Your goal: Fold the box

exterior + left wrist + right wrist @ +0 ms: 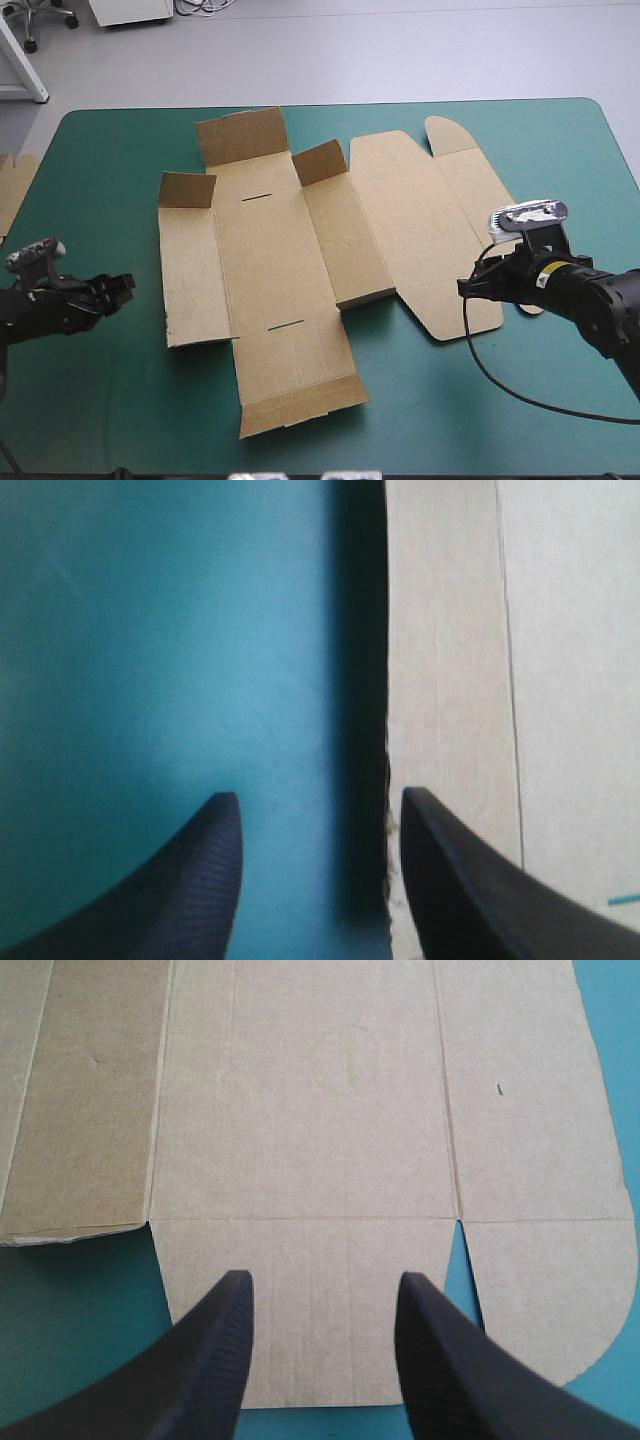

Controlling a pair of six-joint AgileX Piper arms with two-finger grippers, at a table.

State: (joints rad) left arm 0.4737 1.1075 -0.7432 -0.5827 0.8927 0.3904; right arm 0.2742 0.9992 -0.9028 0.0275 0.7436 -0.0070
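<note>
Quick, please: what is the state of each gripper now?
Left gripper: open, holding nothing, at the box edge.
Right gripper: open, holding nothing, over the box.

Bare teal-green cover (100, 400) around box (270, 260) (two far flaps (240, 135) raised), more board (12, 185) at left edge

Bright, even light across your cover (100, 400).
Soft shadows sit beside the raised flaps (320, 160) of the box (270, 260); a dark band hugs its edge ahead of your left gripper (318, 793).

Matte black arms (600, 300) end in short tapered fingers (215, 1360) (smooth, without ribs).
</note>
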